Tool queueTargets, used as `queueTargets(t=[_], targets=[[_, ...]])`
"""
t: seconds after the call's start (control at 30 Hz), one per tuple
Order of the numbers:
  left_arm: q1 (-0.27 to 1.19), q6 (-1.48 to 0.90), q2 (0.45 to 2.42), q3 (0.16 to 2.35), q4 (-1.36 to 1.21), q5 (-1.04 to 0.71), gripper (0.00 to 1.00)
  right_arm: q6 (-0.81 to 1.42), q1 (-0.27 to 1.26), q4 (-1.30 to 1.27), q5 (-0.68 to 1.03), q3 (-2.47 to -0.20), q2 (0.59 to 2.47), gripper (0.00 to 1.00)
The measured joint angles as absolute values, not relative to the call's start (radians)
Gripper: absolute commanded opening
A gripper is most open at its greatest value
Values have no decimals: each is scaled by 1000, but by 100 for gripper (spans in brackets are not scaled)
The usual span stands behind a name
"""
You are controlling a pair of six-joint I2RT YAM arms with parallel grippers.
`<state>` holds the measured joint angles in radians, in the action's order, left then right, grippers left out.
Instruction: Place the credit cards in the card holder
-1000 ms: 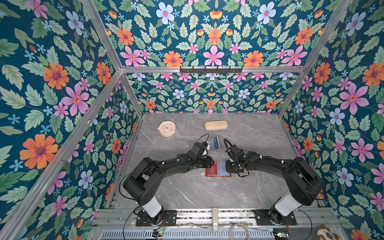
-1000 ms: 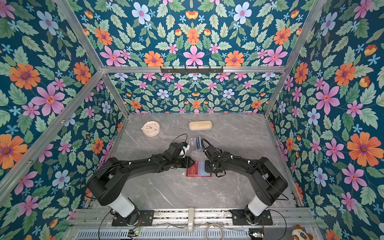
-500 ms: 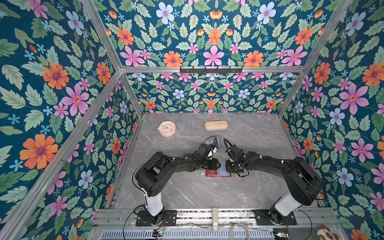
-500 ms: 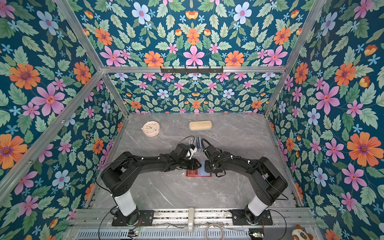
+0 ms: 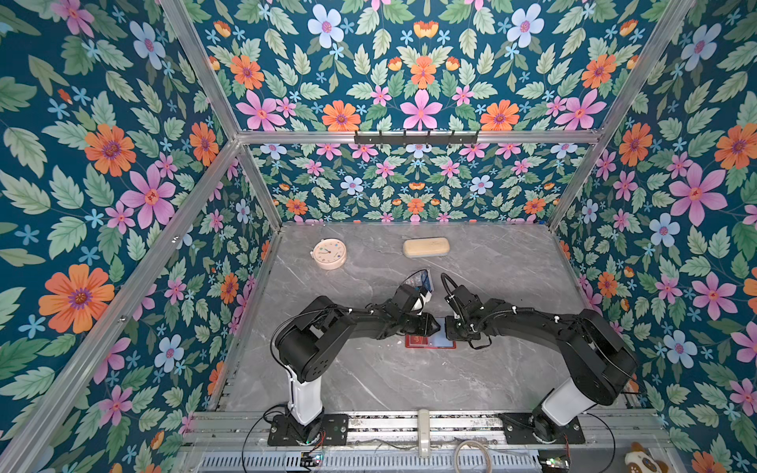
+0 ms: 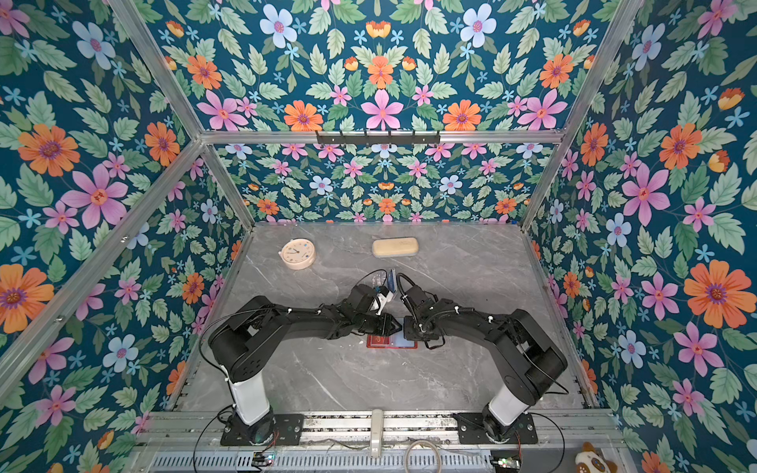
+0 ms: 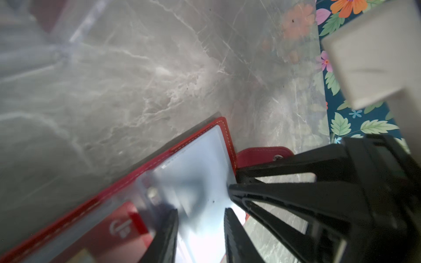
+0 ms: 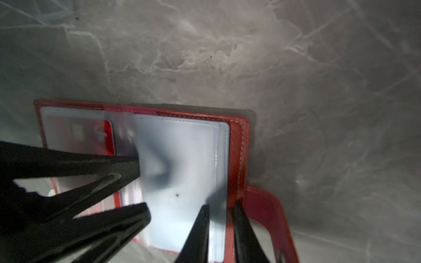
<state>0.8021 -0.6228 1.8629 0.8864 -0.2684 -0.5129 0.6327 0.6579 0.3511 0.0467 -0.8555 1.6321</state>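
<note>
**Obs.** Table (image 5: 368,381): grey marble-look slab with pale veining, smooth, soft glare.

The card holder (image 5: 414,341) lies open and flat near the table's middle, visible in both top views (image 6: 379,341). It has a red grained leather-look cover, pale stitching along the rim and rounded corners. Inside is a stack of clear glossy plastic sleeves.

The left gripper (image 5: 435,326) reaches in from 9 o'clock and the right gripper (image 5: 449,327) from 3 o'clock. Their tips nearly meet over the holder's 3 o'clock page.

**Left wrist view.** Left gripper (image 7: 201,210): black tapered fingers standing apart. Both tips are down on the top sleeve (image 7: 200,159), a frosted blue-white sheet with a welded border. They rest on it rather than pinch it.

**Right wrist view.** Right gripper (image 8: 221,206): jaws part open, astride the outer edge of the card holder's sleeve stack, one tip over the sleeve and one over the red rim, not pinching it.
- Snap tab (image 8: 266,205): a red rounded strap off the holder's outer edge, lying on the table. Its metal stud (image 7: 278,157) shows in the left wrist view.
- Red card (image 8: 109,136): glossy, with a white contactless mark, already under a sleeve on the opposite page.
- Whether the top sleeve holds a card: cannot tell.

**Surroundings.**
- Clear stand (image 5: 411,281): transparent, at 12 o'clock of the holder, just beyond the grippers. A blue card (image 5: 427,281) stands upright in it.
- Beige case (image 5: 426,247): matte rounded oblong, farther out at 12 o'clock.
- Peach clock (image 5: 329,254): round, at 11 o'clock.
</note>
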Motion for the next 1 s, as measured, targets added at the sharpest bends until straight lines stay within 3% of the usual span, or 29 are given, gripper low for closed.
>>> queueTargets(t=[0.1,0.33,1.0], targets=[[803,-627,1870,887,-278,-519,29,633,658,351,47,-855,1630,21],[807,-638,1877,878,-276,-520,0,638,658,340,47,-844,1610,21],[809,-656,1828,853,-268,-490,0,669,655,340,25,-805,1542,17]])
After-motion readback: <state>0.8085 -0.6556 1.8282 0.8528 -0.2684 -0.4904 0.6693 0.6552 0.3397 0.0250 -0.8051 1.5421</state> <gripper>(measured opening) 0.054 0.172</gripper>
